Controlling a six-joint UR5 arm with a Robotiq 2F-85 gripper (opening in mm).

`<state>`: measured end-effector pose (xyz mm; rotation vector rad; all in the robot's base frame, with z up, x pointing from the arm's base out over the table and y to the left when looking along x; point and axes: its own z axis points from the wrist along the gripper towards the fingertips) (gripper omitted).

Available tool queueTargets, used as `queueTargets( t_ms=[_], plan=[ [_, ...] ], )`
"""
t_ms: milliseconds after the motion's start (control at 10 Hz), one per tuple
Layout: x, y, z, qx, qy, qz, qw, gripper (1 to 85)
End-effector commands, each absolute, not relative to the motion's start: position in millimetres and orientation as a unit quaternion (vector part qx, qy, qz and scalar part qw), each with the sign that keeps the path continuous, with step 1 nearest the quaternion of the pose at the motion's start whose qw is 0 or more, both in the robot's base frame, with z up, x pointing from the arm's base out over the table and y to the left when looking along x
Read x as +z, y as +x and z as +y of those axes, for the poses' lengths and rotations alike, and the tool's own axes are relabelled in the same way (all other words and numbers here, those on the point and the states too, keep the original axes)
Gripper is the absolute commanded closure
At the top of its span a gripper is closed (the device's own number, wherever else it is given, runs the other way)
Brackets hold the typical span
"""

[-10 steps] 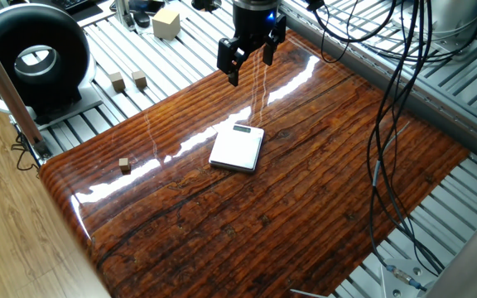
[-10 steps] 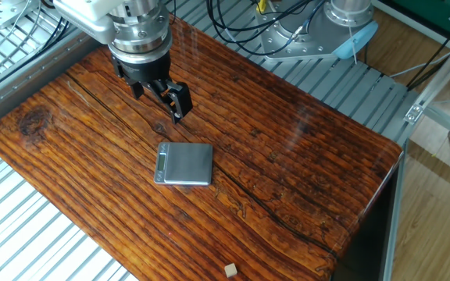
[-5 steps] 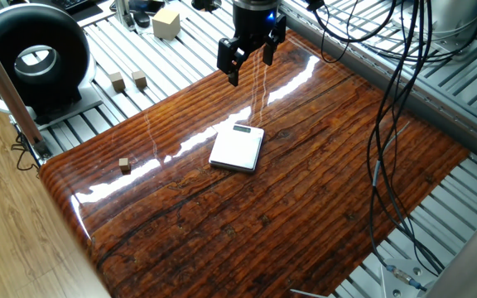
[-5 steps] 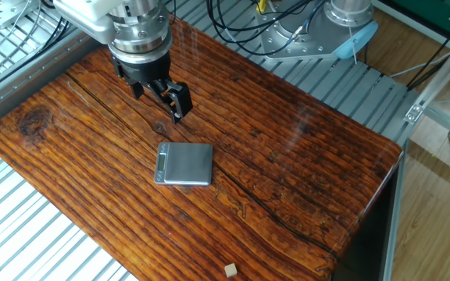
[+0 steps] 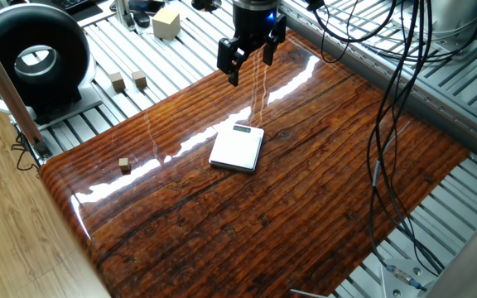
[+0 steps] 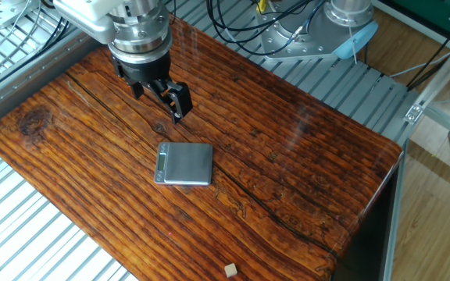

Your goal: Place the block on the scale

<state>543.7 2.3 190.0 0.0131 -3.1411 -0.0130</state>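
The tiny light-brown block (image 5: 124,165) lies on the glossy wooden board near its left corner; the other fixed view shows the block (image 6: 230,270) at the bottom edge. The white scale (image 5: 237,147) rests flat mid-board with its display strip on the far edge, and appears grey as the scale (image 6: 183,164) from the other side. My gripper (image 5: 249,60) hangs above the board's far edge, beyond the scale, open with nothing between its black fingers; the gripper (image 6: 161,95) sits well clear of both.
Two small wooden cubes (image 5: 128,80) and a larger pale beige cube (image 5: 166,23) sit on the slatted metal table behind the board. A black ring-shaped device (image 5: 31,58) stands at the left. Cables (image 5: 396,99) hang down at the right.
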Motion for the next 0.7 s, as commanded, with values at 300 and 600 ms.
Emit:
queueTargets(
  t_ms=[300, 600],
  plan=[
    [188.0, 546.1, -14.0, 0.033, 0.044, -0.998, -0.002, 84.7],
    [186.1, 547.1, -15.4, 0.036, 0.049, -0.998, -0.002, 84.7]
  ],
)
